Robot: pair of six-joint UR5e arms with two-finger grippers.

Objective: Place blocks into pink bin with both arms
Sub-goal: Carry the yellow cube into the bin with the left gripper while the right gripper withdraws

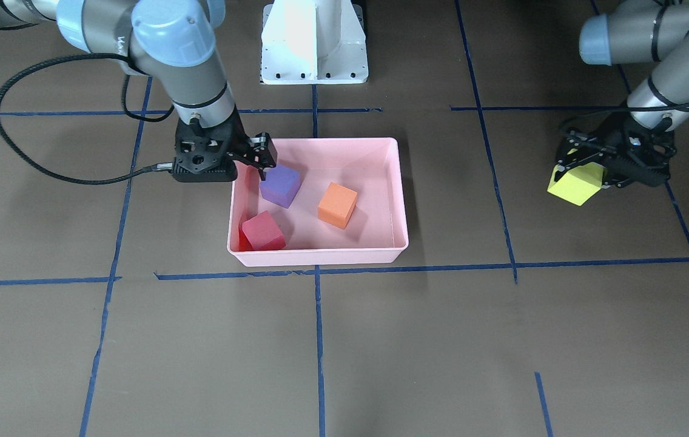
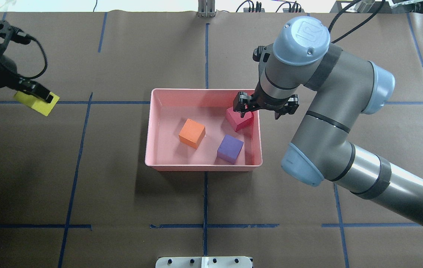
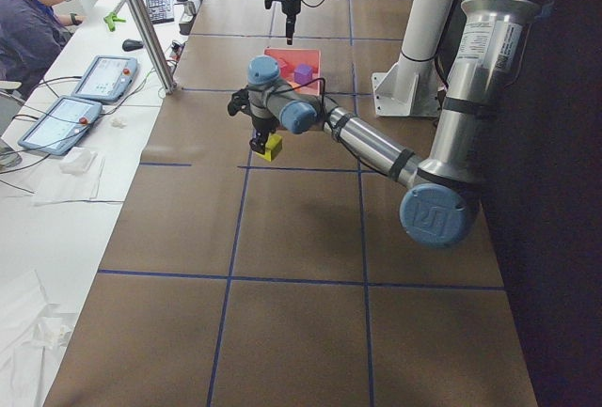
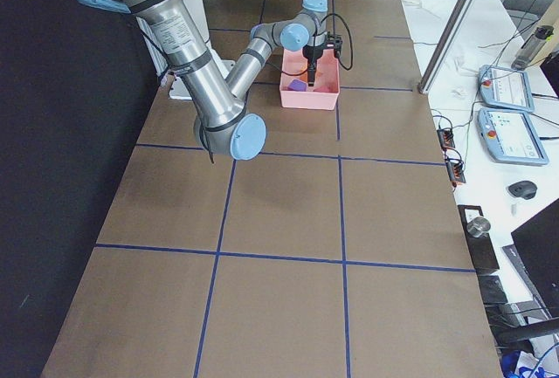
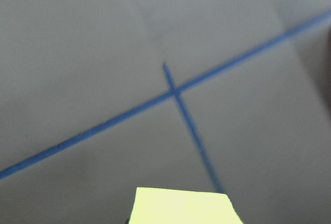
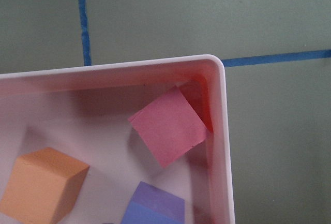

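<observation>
The pink bin (image 2: 204, 90) sits mid-table and holds the red-pink block (image 2: 238, 119), the purple block (image 2: 230, 149) and the orange block (image 2: 192, 133). My right gripper (image 2: 264, 108) hovers open and empty over the bin's right side, above the red-pink block (image 6: 168, 131). In the front view it (image 1: 262, 161) is beside the purple block (image 1: 279, 185). My left gripper (image 2: 34, 95) is far to the left of the bin, shut on the yellow-green block (image 2: 36, 103). It holds the block (image 1: 575, 184) well above the table.
The white base pedestal (image 1: 314, 42) stands at the robot's edge of the table behind the bin. Blue tape lines (image 2: 81, 149) grid the brown table. An operator (image 3: 38, 22) sits at a side desk with tablets (image 3: 103, 78).
</observation>
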